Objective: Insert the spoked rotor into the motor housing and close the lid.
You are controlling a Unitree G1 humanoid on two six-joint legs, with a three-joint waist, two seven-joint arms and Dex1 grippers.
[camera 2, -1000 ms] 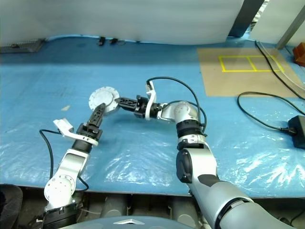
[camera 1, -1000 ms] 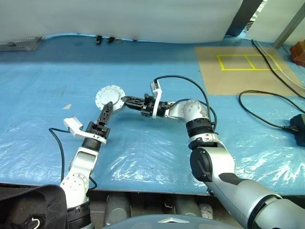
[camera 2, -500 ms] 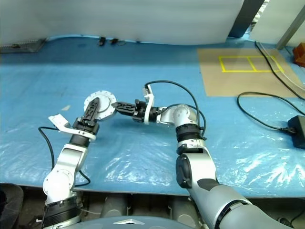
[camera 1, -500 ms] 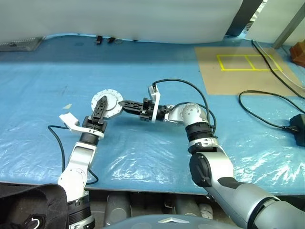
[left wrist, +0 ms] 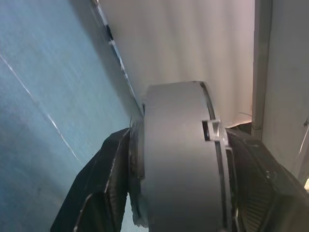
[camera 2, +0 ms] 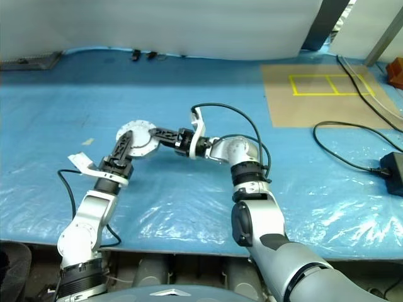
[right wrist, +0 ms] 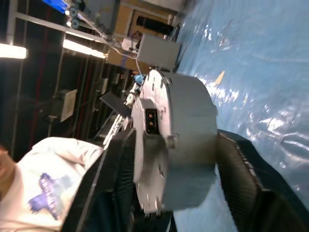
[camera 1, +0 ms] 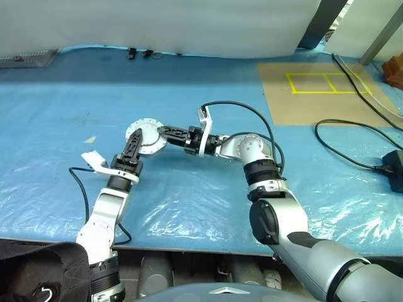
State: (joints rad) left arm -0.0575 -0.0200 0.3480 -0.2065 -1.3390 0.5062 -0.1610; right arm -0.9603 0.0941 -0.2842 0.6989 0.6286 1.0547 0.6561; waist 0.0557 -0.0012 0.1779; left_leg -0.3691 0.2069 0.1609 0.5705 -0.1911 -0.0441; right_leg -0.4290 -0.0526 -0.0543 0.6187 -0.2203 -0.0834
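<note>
Blue plastic sheeting (camera 1: 189, 201) covers the whole table, crinkled and shiny near the front edge. At the far left, a small pale scrap (camera 1: 90, 139) lies flat on the sheet, well apart from everything else.

Next comes the left gripper (camera 1: 140, 133), which reaches forward and slightly upward over the sheet. It is clamped on the motor housing (camera 1: 146, 136), a squat round silver puck with a wider flange ringed with small holes. The left wrist view shows one black finger (left wrist: 104, 183) pressed against the puck's plain side and the other against the flange side. The housing is held off the sheet, tilted so that its flat silver face looks up toward the head camera. Its copper windings cannot be seen from any angle.

Just right of the housing, the right gripper (camera 1: 162, 130) points sideways at it from the opposite side. In the right wrist view the puck sits squarely in front of this gripper. Whether the right gripper is gripping the puck or has let go cannot be told.

In that same wrist view, a person in a white printed shirt (right wrist: 43, 193) stands behind the housing.

Further right and toward the back, a brown board (camera 1: 315, 94) marked with yellow tape rectangles (camera 1: 327, 82) lies on the sheet. A black cable (camera 1: 352, 135) loops across the blue to a black adapter (camera 1: 397, 168) at the right edge.
</note>
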